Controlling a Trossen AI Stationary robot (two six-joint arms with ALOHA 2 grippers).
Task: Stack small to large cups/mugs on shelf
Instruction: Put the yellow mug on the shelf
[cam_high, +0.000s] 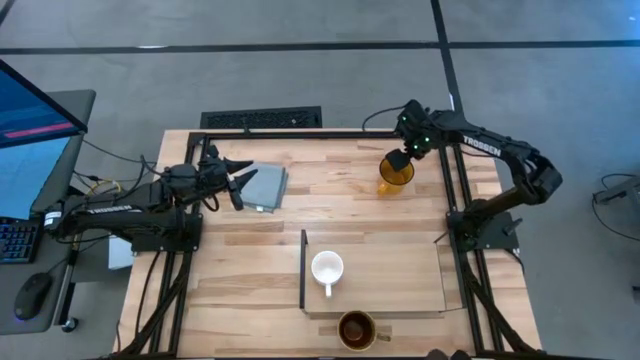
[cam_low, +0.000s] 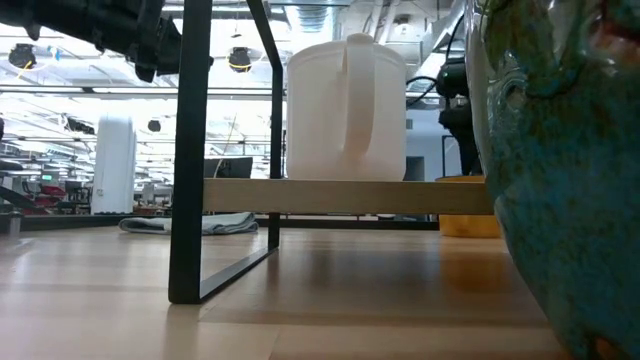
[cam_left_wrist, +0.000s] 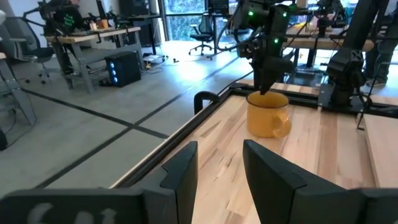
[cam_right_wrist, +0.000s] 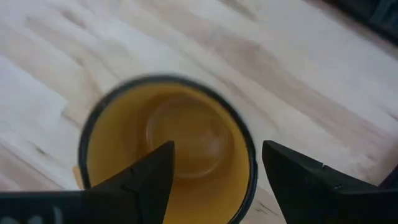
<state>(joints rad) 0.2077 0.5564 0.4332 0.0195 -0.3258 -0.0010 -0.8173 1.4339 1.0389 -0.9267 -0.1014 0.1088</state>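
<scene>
A yellow-amber mug (cam_high: 394, 176) stands on the table at the far right, and also shows in the left wrist view (cam_left_wrist: 267, 115). My right gripper (cam_high: 399, 160) is open just above it, pointing down. In the right wrist view one finger (cam_right_wrist: 146, 180) is over the mug's hollow and the other (cam_right_wrist: 301, 180) is outside its rim (cam_right_wrist: 249, 158); I see no touch. A small white mug (cam_high: 327, 268) stands on the light-wood shelf (cam_high: 400, 285). A teal mug with a dark inside (cam_high: 357, 330) stands by the shelf's near edge. My left gripper (cam_high: 238, 180) is open and empty at the far left.
A grey-blue folded cloth (cam_high: 265, 187) lies just right of my left gripper. The shelf's thin dark upright frame (cam_high: 303, 270) runs along its left edge. A dark frame (cam_high: 330, 133) borders the table's far edge. In the low view the teal mug (cam_low: 560, 180) fills the right side.
</scene>
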